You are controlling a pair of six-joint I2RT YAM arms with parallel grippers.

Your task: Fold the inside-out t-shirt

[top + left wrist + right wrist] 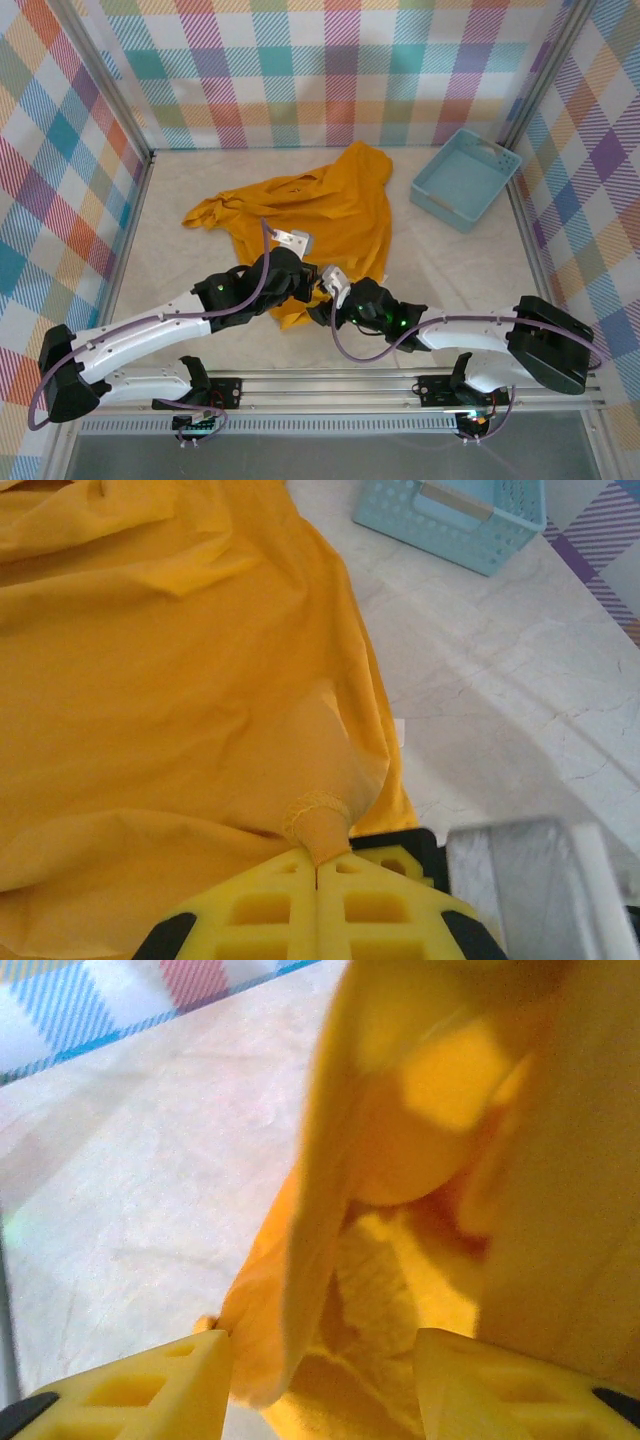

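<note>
inside-out t-shirt (320,205): crumpled heap mid desk (450,270), slightly left of centre, its near edge at both grippers. Judging by the drape it's soft, light, limp cotton that will sag and drag. Best taken at hems or shoulder seams, not mid-panel. left gripper (318,865): fingers pressed together, pinching a bunched bit of hem. right gripper (320,1360): fingers spread, a hanging fold between them, touching one finger, not clamped. light blue basket (465,178): far right corner, well apart from the shirt, nothing inside that I can see.

Left claw (316,865) pinches the mustard t-shirt (170,700); blue basket (455,515) beyond.
</note>
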